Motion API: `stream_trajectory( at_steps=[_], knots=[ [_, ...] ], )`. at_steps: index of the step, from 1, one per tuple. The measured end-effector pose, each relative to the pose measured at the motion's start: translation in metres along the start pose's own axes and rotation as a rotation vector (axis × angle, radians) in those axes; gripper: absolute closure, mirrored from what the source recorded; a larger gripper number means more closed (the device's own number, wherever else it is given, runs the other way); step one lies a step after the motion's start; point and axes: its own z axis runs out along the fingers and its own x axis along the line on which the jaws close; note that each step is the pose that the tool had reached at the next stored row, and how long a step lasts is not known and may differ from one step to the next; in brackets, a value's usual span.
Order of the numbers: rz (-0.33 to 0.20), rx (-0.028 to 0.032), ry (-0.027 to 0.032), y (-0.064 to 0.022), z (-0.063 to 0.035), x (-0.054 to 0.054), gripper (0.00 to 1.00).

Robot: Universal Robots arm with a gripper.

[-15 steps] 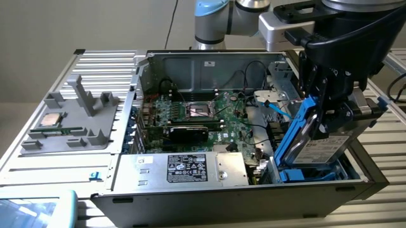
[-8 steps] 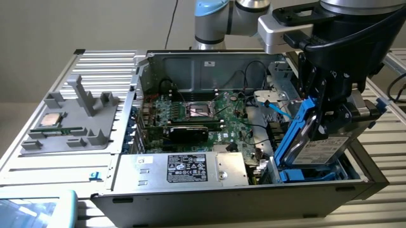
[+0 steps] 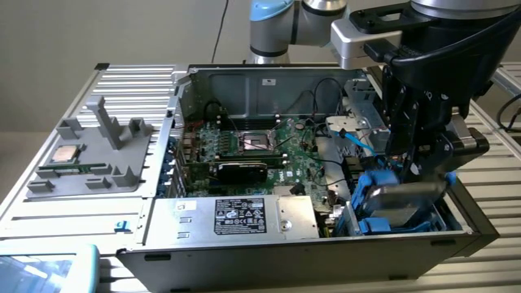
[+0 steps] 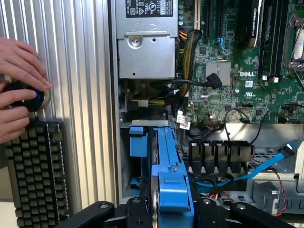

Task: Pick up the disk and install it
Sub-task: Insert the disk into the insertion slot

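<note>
The disk, a grey drive in a blue carrier frame, stands on edge in the drive bay at the front corner of the open computer case, on the exterior view's right. My gripper hangs straight over it, its black body reaching down onto the disk's upper edge. In the wrist view the blue carrier runs lengthwise into the bay, and the gripper straddles its near end. The disk's label is hidden.
A silver power-supply box lies beside the bay, with the green motherboard behind it. A grey parts tray holding a CPU chip lies at the exterior view's left. A person's hands rest by a keyboard outside the case.
</note>
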Motion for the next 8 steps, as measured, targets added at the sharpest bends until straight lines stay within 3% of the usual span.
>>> stream_trajectory(
  at_steps=[2,3,8],
  knots=[
    [0.000,0.0000,0.0000,0.0000,0.0000,0.0000,0.55],
    [0.000,0.0000,-0.0001,0.0000,0.0000,0.0000,0.48],
    [0.000,0.0000,0.0000,0.0000,0.0000,0.0000,0.48]
  ],
)
